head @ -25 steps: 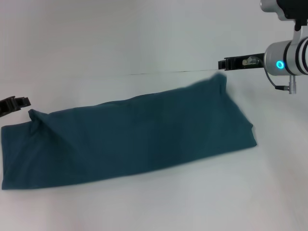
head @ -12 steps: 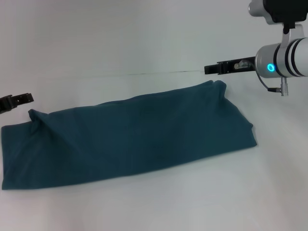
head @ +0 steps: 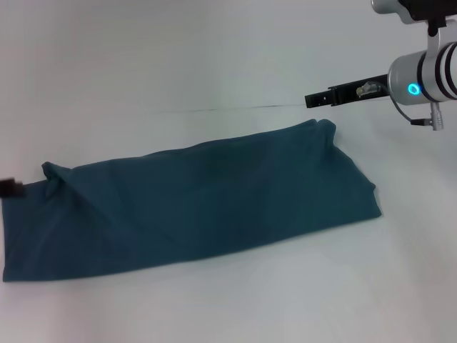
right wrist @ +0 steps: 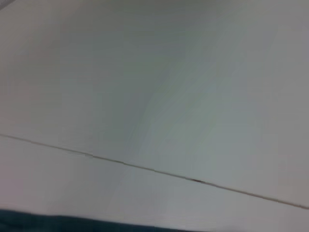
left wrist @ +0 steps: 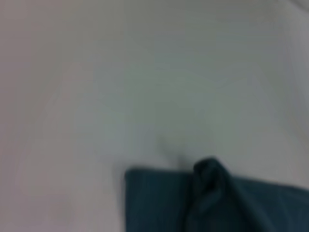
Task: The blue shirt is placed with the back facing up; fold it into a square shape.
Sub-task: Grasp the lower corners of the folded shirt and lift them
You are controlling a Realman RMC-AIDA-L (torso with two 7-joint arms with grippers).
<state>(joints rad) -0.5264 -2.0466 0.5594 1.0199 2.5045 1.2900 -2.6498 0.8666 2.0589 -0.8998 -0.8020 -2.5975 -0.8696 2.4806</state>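
Note:
The blue shirt (head: 200, 207) lies on the white table as a long folded strip, running from the near left to the far right, plain side up. Its far right corner (head: 325, 127) rests flat just below my right gripper (head: 314, 98), which hovers above the table, apart from the cloth. Only a dark tip of my left gripper (head: 10, 187) shows at the left edge, beside the strip's raised left corner (head: 51, 173). The left wrist view shows that bunched corner of the shirt (left wrist: 212, 193). A thin band of the shirt (right wrist: 48, 224) edges the right wrist view.
A thin dark seam (head: 214, 109) crosses the white table (head: 214, 57) just behind the shirt and also shows as the seam (right wrist: 193, 180) in the right wrist view. White tabletop surrounds the strip on all sides.
The shirt's far right corner, lifted a second ago, has dropped flat. My right gripper shifted slightly left and stays above it. My left gripper has moved down and left, almost out of view.

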